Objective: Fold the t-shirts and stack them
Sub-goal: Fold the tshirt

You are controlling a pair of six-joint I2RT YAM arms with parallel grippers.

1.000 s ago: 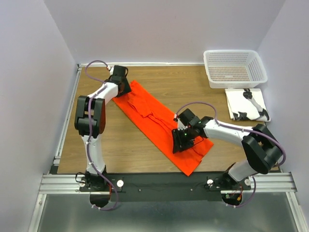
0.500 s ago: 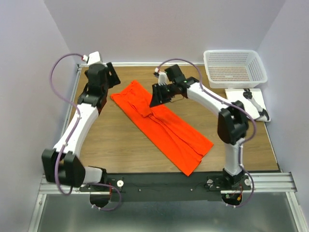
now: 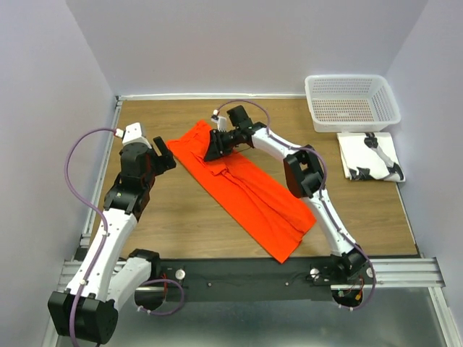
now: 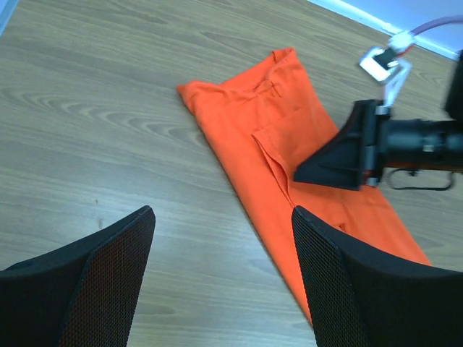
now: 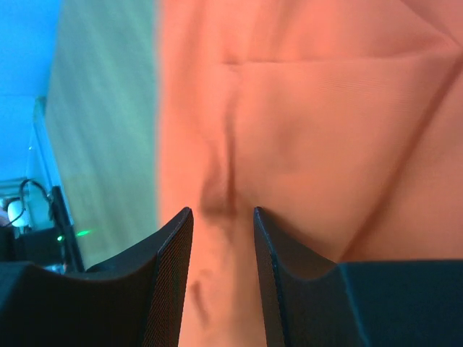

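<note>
Left fingers [image 4: 94, 282] wide apart, empty; right fingers [image 5: 159, 282] slightly apart above t-shirt [image 3: 246, 191], long axis far-left to near-right.

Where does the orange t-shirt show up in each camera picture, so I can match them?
Top view: the t-shirt lies diagonally mid-table, upper left to lower right.
Left wrist view: t-shirt runs from top centre to lower right.
Right wrist view: t-shirt fills most of the frame, close up.
Shared landmark: the right claw, over the t-shirt's far end in all three.
</note>
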